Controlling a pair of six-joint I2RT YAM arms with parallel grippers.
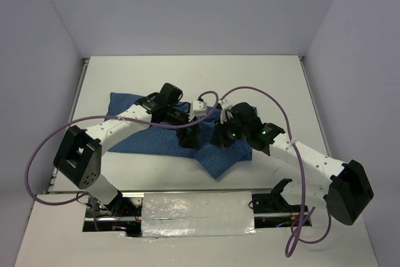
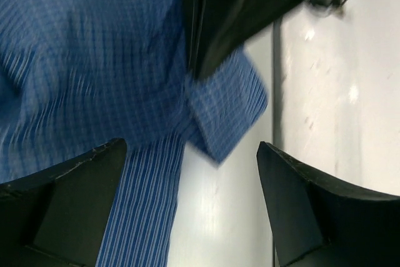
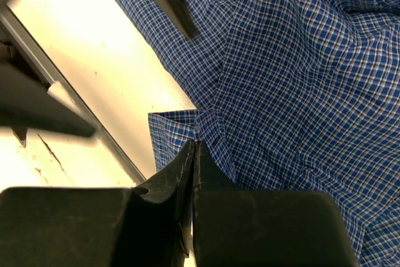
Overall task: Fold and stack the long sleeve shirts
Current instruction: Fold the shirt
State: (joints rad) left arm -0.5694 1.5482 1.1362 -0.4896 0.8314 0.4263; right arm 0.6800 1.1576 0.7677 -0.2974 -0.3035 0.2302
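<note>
Blue finely checked shirt [image 1: 150,141] lying crumpled across the middle of the white table [image 1: 187,73], beneath both wrists. One rumpled part spreads to the left under the left arm, and a pointed fold reaches toward the near edge, below the right arm. Left gripper [image 2: 190,148]: jaws spread wide and released, holding nothing, poised over the shirt's edge where cloth gives way to bare table. Right gripper [image 3: 192,145]: jaws clenched together on a hemmed corner [image 3: 178,126] of the shirt at its near edge, with the cloth gathering into creases at the fingertips. In the left wrist view this corner hangs below the black body of the right gripper.
</note>
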